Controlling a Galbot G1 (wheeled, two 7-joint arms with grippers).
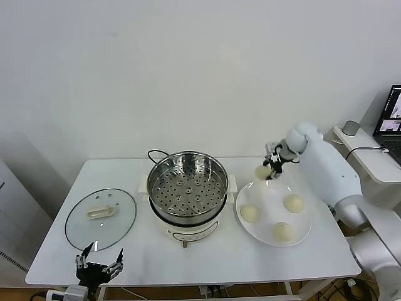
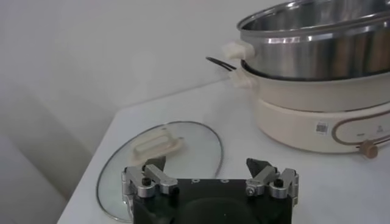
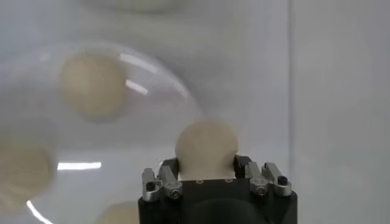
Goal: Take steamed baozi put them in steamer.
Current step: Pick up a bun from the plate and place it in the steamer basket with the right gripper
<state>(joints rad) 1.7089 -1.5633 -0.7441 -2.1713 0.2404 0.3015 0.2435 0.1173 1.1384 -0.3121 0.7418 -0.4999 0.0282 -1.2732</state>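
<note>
A pale round baozi (image 1: 262, 171) (image 3: 206, 146) hangs above the far edge of the white plate (image 1: 269, 199), and my right gripper (image 1: 268, 170) (image 3: 206, 162) is shut on it. On the plate (image 3: 152, 109) lie three more baozi (image 1: 250, 213) (image 1: 293, 202) (image 1: 282, 232). To the plate's left stands the steel steamer (image 1: 188, 188) (image 2: 317, 49) on its white base, with nothing on its perforated floor. Over the table's front left corner my left gripper (image 1: 99, 260) (image 2: 207, 165) stands open, holding nothing.
A round glass lid (image 1: 100, 216) (image 2: 164, 152) lies flat on the table to the left of the steamer, just beyond the left gripper. A black cord (image 1: 156, 152) runs behind the steamer. A side shelf with a laptop (image 1: 391, 119) stands at the far right.
</note>
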